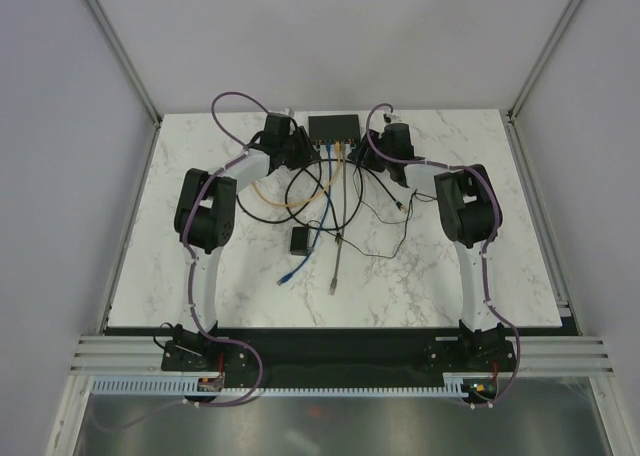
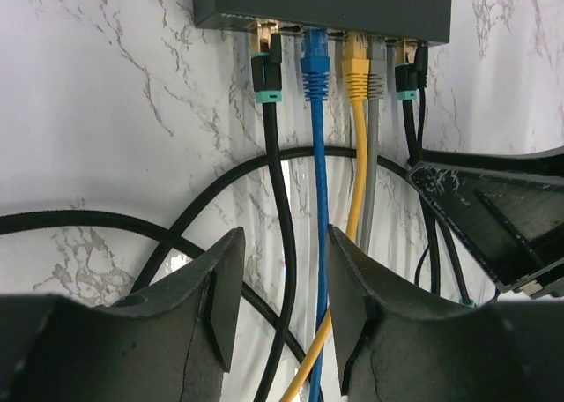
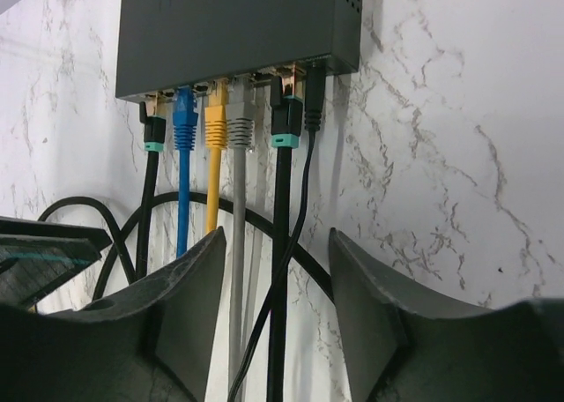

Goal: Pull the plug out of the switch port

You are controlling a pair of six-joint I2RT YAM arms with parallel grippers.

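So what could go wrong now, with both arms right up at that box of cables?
The plugs sit tightly side by side, so the open left tool could pinch the blue plug along with the leftmost black plug. Nothing visibly pins the switch down, so a pull might just drag it. The right tool is close by, and the two could bump.

My spread left claw (image 2: 284, 279) has a black cable (image 2: 280, 190) and a blue cable (image 2: 319, 190) in its gap. The white marble tabletop (image 2: 106, 111) lies free leftward, and my right claw (image 3: 278, 279) crowds rightward.
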